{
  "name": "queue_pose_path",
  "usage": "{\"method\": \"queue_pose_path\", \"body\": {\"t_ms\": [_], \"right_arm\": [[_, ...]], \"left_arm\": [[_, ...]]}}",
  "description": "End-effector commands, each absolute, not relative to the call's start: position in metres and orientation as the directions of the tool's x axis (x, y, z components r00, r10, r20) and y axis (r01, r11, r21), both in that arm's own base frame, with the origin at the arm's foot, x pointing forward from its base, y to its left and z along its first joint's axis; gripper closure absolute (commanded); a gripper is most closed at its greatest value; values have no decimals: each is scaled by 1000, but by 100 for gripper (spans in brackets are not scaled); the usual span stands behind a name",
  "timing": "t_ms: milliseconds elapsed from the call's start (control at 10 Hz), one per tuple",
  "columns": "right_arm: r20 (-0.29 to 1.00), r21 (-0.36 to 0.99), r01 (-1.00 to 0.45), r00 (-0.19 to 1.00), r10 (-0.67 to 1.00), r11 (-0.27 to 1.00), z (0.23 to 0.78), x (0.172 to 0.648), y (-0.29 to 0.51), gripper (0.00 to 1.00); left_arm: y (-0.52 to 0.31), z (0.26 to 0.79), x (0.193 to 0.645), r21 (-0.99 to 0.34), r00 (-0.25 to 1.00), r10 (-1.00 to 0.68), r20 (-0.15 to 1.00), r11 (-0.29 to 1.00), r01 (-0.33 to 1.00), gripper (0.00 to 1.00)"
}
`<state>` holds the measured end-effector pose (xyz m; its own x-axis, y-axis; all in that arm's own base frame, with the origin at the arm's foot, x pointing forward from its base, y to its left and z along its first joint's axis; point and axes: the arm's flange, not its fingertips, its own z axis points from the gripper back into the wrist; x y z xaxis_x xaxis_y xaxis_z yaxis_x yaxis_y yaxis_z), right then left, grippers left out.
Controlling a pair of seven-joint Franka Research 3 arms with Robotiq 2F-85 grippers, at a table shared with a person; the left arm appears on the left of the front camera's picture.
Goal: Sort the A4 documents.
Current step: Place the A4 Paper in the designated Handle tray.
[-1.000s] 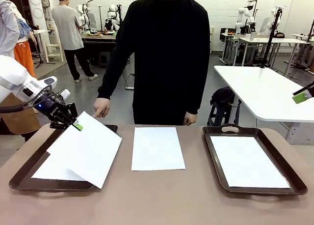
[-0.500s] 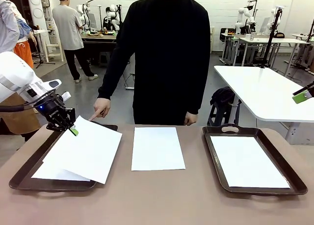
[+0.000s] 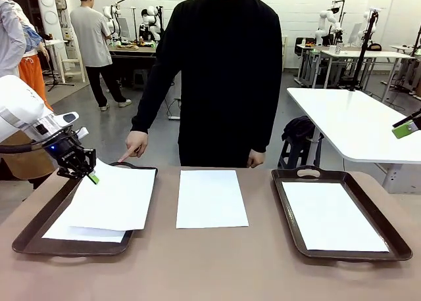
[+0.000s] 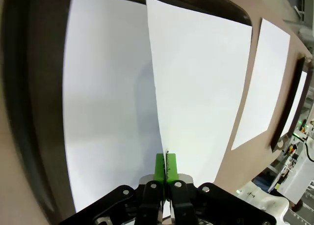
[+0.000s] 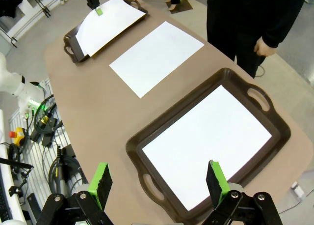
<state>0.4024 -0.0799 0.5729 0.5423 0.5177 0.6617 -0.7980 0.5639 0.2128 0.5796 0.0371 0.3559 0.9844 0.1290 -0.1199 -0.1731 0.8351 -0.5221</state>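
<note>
My left gripper (image 3: 92, 177) is shut on the far left corner of an A4 document (image 3: 115, 199). That sheet slopes down over another white sheet (image 3: 72, 234) lying in the left dark brown tray (image 3: 39, 229). In the left wrist view the green pads (image 4: 161, 167) pinch the sheet's edge (image 4: 196, 87) above the lower sheet (image 4: 108, 112). A third document (image 3: 210, 197) lies flat on the table's middle. Another sheet (image 3: 332, 215) fills the right tray (image 3: 395, 238). My right gripper (image 5: 159, 181) hangs open high above that tray (image 5: 147, 136), holding nothing.
A person in black stands at the far side, one hand (image 3: 135, 146) pointing a finger down at the left tray's far rim, the other hand (image 3: 255, 159) at the table edge. A white table (image 3: 355, 117) stands beyond on the right.
My left gripper has moved left and down with the sheet. The sheet, which overhung the tray's right rim, now lies mostly within the left tray. The right arm has stayed put.
</note>
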Motion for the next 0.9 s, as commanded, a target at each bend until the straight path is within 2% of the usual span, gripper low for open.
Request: {"method": "queue_pose_path", "body": {"t_ms": [0, 700, 800], "right_arm": [[662, 212, -797, 542, 517, 565, 572, 403, -79, 0], [662, 212, -797, 542, 517, 565, 572, 403, -79, 0], [662, 212, -797, 542, 517, 565, 572, 403, -79, 0]], "left_arm": [[41, 367, 588, -474, 981, 133, -140, 861, -184, 99], [39, 363, 598, -442, 969, 85, -233, 878, -183, 99], [38, 365, 598, -432, 969, 95, -227, 882, -188, 94]]}}
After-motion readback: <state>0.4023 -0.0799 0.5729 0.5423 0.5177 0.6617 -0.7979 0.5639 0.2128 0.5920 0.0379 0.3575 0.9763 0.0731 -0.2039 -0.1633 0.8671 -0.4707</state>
